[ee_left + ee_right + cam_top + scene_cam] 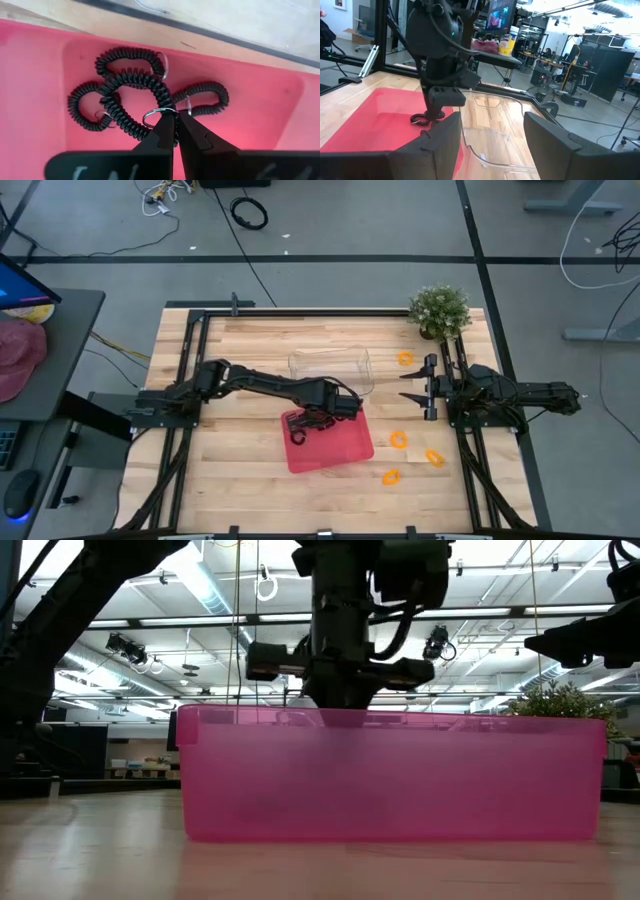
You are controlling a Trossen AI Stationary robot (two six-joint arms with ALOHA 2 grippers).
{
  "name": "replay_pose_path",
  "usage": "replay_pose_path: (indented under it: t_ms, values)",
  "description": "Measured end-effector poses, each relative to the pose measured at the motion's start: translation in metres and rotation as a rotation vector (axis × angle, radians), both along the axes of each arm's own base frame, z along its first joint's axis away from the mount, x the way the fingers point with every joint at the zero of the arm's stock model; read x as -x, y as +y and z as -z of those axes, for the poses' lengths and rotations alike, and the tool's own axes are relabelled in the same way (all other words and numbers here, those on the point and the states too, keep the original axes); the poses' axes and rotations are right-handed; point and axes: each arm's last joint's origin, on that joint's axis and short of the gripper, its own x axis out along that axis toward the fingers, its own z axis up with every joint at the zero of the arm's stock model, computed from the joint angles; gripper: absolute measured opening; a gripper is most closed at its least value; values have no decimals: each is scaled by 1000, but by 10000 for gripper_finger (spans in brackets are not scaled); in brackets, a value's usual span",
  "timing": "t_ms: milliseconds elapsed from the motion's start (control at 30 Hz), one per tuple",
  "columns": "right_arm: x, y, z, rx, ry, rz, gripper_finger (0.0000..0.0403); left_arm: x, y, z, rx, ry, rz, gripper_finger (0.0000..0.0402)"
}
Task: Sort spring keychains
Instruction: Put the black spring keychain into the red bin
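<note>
Left gripper point(176, 116) fingers pinched on black spring keychain point(134, 95) ring inside red tray point(40, 70), right gripper point(492, 132) fingers spread wide

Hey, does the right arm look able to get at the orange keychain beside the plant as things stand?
Probably yes. The right pincer hangs open over bare table just short of that orange keychain, with nothing between them. The left pincer is busy in the red tray.

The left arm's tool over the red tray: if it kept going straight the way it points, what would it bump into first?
Probably the black spring keychains just past the left tool, whose shut tips sit at a metal key ring; then the red tray floor.
</note>
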Motion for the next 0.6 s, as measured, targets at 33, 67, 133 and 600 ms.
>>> replay_pose_path:
  t_ms: [33, 67, 133, 600]
  values:
    - [0, 0, 0, 0, 0, 0, 222, -2, -1, 2, 2, -12, 1, 8]
    - [0, 0, 0, 0, 0, 1, 222, -4, -2, 3, 5, -22, 5, 8]
    - [0, 0, 0, 0, 0, 0, 222, -4, -3, 6, 18, -11, 6, 8]
    - [0, 0, 0, 0, -1, 1, 222, -9, -5, 26, 34, 16, 12, 8]
